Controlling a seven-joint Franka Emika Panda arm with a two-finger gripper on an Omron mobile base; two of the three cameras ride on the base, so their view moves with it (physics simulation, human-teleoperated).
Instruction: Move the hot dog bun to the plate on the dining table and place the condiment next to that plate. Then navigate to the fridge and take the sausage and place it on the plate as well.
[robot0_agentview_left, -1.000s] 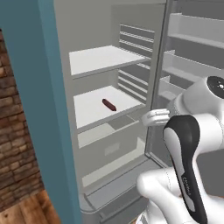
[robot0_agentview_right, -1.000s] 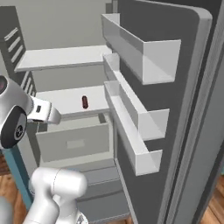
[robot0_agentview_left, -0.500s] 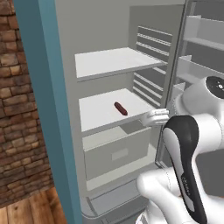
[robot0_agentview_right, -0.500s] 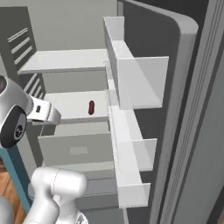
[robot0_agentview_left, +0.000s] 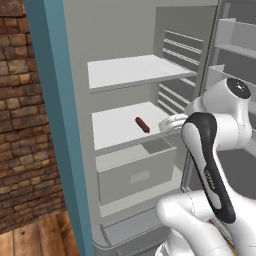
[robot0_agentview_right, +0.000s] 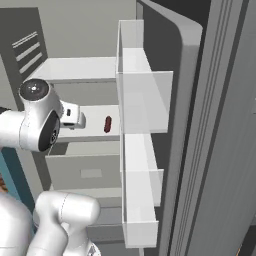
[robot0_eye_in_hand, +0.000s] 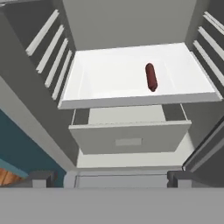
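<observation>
Open fridge (robot0_agentview_left: 125, 30), grey steel, seen from the robot's base w/ the white arm in front of it. Inside: two white shelves, upper one bare, and below them a pale drawer (robot0_agentview_left: 136, 172) pulled partly out.

The sausage (robot0_agentview_left: 142, 124), short, thin, dark red-brown, lies on the lower shelf (robot0_agentview_left: 115, 125), roughly mid-shelf, touching nothing else. In the right base view it shows as a small dark oblong (robot0_agentview_right: 107, 124) on the same shelf, just left of the door bins. In the hand view it lies (robot0_eye_in_hand: 151, 77) lengthwise on the white shelf, right of centre, w/ the drawer (robot0_eye_in_hand: 129, 138) directly beneath the shelf's front edge.

Fridge door (robot0_agentview_right: 200, 125) stands open at the right; three clear bins (robot0_agentview_right: 142, 100) are mounted on its inner side, one above the other.

The hand (robot0_eye_in_hand: 109, 178): two dark fingertips at the bottom of the hand view, spread wide apart, nothing between them. It points into the fridge, in front of the shelves and well apart from the sausage.

Left of the fridge: a teal panel (robot0_agentview_left: 60, 125), then a red-brown brick wall (robot0_agentview_left: 22, 125); wood floor (robot0_agentview_left: 35, 240) at lower left.
</observation>
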